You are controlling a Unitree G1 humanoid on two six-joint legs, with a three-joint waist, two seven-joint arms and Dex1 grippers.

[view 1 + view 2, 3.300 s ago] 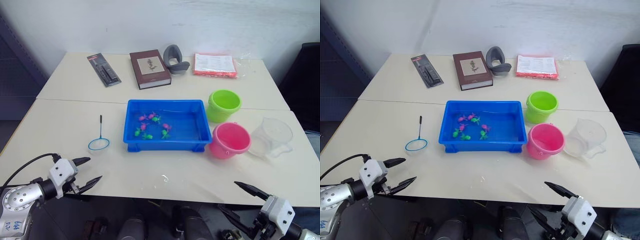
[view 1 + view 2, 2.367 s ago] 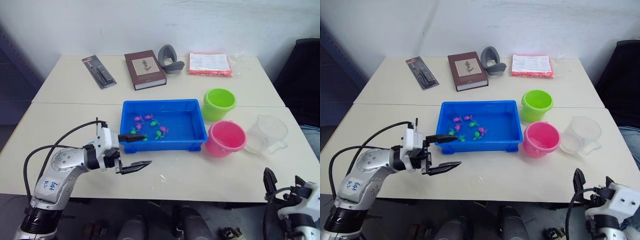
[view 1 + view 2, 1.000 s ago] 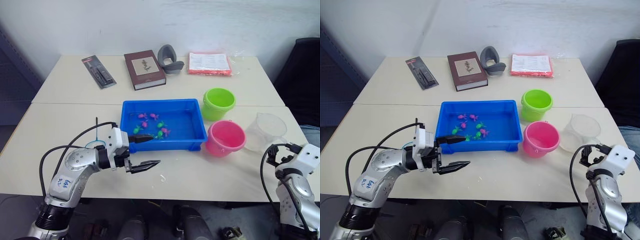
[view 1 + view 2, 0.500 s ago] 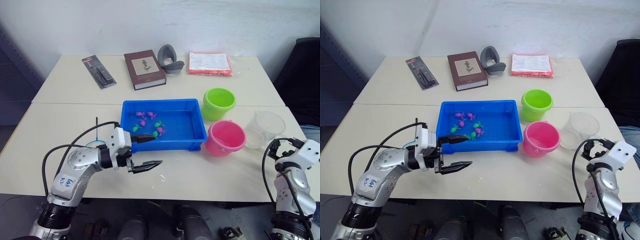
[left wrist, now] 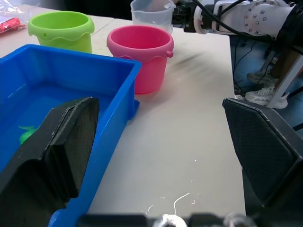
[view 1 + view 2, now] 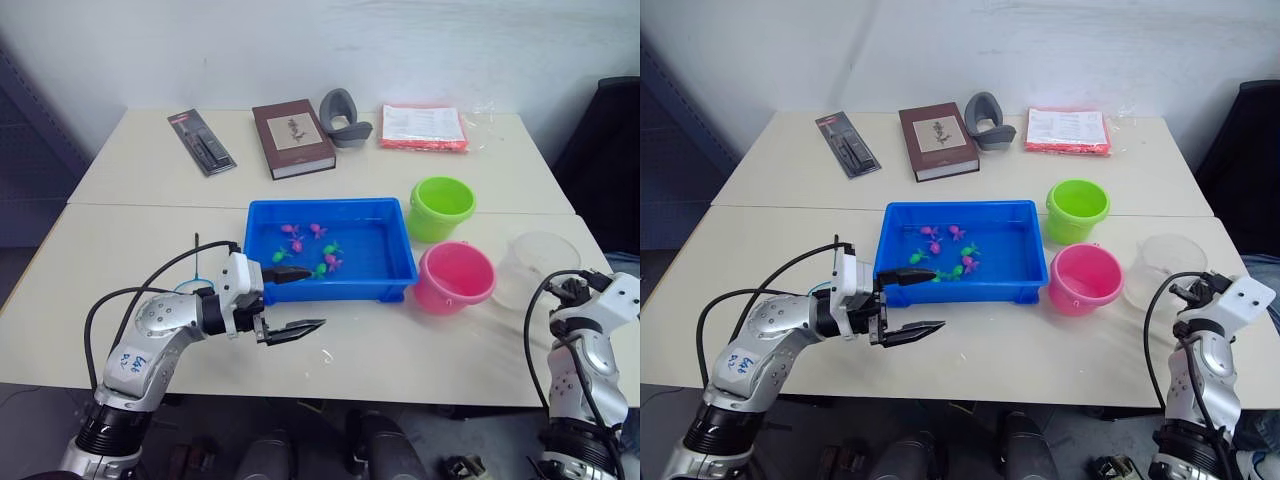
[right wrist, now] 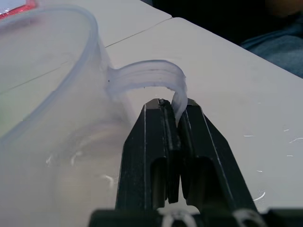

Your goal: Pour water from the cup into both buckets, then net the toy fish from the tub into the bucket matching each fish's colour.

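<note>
**A:** Right gripper (image 7: 176,111) is pinched shut on the thin handle (image 7: 151,75) of the cup (image 6: 1165,268), and that grip is all you have. The cup sits at the right edge of the table (image 6: 1040,350), just beside the pink bucket (image 6: 1087,279). Your left gripper (image 6: 922,300) is wide open and holds nothing, hovering at the near rim of the tub (image 6: 965,290).

**B:** So what should you worry about?

**A:** The handle is a narrow, slick strip caught only near the fingertips. Once you lift, I'd expect the weight of the water to try to swing the cup around that pinch, so it could tip early and spill on the table, or slip out. Moving fast would make that worse. The pink bucket is close, too; a low swing could knock it over.

**B:** Which way is the cup facing?

**A:** It stands upright, its long axis vertical and the wide mouth up. The handle points toward your right arm, away from the buckets, so the far lip faces the pink bucket and, beyond it, the green bucket (image 6: 1078,209). You can tilt it straight ahead to pour.
</note>
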